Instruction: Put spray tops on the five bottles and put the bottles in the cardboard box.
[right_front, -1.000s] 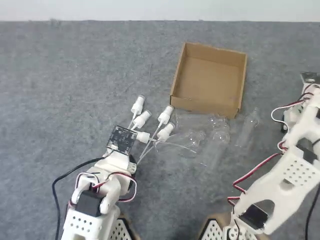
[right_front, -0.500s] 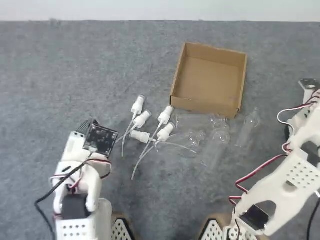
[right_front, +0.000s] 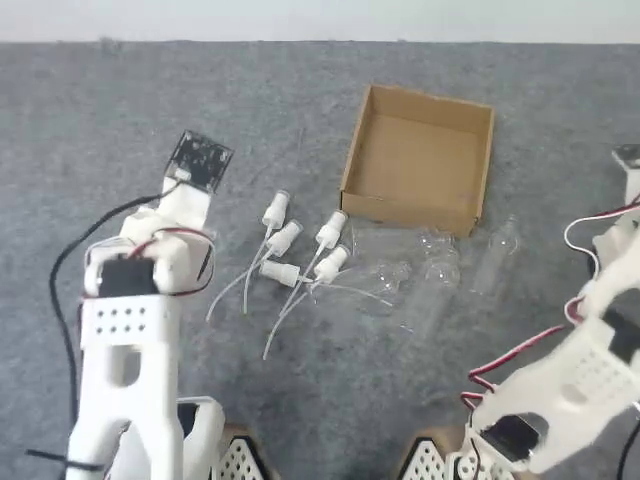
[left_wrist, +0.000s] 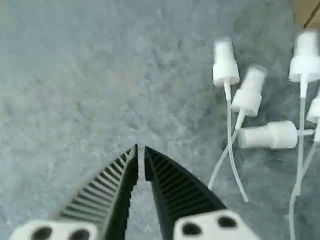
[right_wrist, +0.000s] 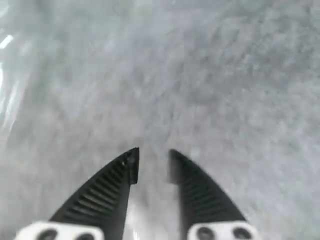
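Several white spray tops (right_front: 285, 238) with thin tubes lie in a loose cluster on the grey carpet, left of several clear bottles (right_front: 438, 258) that lie on their sides. The open cardboard box (right_front: 478, 165) stands behind them with nothing in it. My left arm (right_front: 150, 270) stands to the left of the cluster. Its gripper (left_wrist: 140, 149) hangs shut and holds nothing over bare carpet, with the spray tops (left_wrist: 250, 92) off to one side. My right arm (right_front: 590, 360) is at the right edge, and its gripper (right_wrist: 152, 155) is slightly open over bare carpet.
Grey carpet (right_front: 120, 120) covers the table, with wide free room to the left and behind the spray tops. A pale wall edge (right_front: 300, 20) runs along the back. Red and white cables (right_front: 580, 225) loop beside the right arm.
My left arm has swung away from above the spray tops to the left and farther back. One spray top lies uncovered now. The right arm has shifted a little to the right.
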